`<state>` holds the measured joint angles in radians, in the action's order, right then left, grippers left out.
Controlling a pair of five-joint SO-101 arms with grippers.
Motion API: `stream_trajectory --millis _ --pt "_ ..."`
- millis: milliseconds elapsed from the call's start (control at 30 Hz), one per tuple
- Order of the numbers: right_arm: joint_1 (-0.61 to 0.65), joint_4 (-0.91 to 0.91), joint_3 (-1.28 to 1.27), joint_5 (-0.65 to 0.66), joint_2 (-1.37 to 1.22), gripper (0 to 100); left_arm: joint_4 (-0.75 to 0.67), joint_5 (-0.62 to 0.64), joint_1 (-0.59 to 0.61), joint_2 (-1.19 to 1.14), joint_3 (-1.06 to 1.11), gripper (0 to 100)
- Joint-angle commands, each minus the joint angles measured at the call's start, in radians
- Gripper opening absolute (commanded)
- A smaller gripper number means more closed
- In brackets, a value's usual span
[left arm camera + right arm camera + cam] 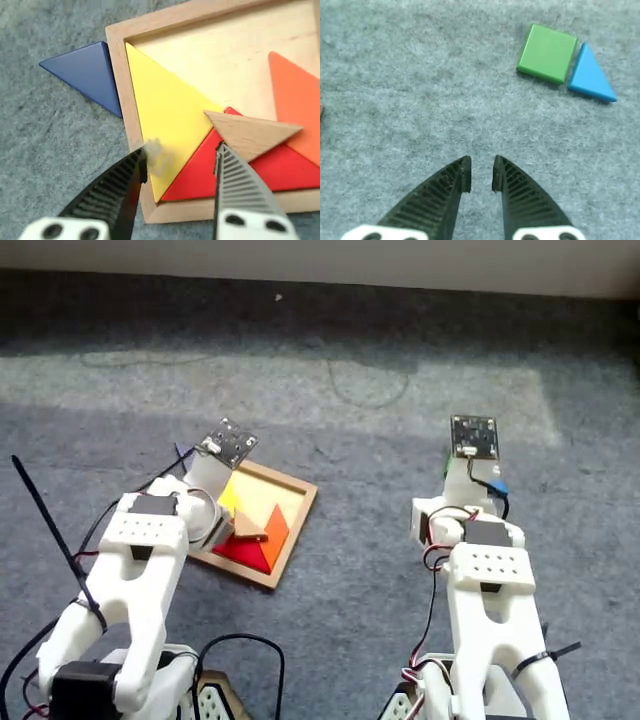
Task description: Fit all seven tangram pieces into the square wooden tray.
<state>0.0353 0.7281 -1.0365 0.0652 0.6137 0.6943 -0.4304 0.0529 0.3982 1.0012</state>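
**Operator:** Where does the left side stand?

**Spotter:** Your left gripper (181,152) hangs over a corner of the square wooden tray (117,75), jaws apart and holding nothing. One finger sits by the rim at the yellow triangle (160,110), the other over a tip of the plain wooden triangle (250,132).

**Operator:** Is that one seated?

**Spotter:** I doubt it. It seems to lie across the red triangle (192,182) and the yellow one's edge, not flat on the tray floor. Close from here and you may pinch the rim along with it. You could also tip it and nudge the yellow and the orange triangle (297,100) out of place.

**Operator:** What else can bite me?

**Spotter:** The dark blue triangle (85,72) lies outside, touching the tray's outer wall. Drag the tray and you push it along.

**Operator:** And the right arm?

**Spotter:** Your right gripper (480,172) hovers over the carpet (395,75), jaws a narrow gap apart, empty. The green square (547,52) and light blue triangle (590,75) lie just beside each other, well ahead of it. Grab one carelessly and you shove the other. Flat pieces on carpet can also slip from your fingertips.
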Motion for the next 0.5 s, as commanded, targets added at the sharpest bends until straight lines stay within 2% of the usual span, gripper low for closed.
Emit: stream_trajectory --millis 0,467 --pt "-0.007 -0.03 0.007 0.002 0.024 8.1 -0.044 0.043 -0.044 0.025 -0.015 23" --pt "-0.007 -0.03 0.007 0.002 0.024 8.1 -0.06 0.046 -0.088 0.027 -0.091 23"
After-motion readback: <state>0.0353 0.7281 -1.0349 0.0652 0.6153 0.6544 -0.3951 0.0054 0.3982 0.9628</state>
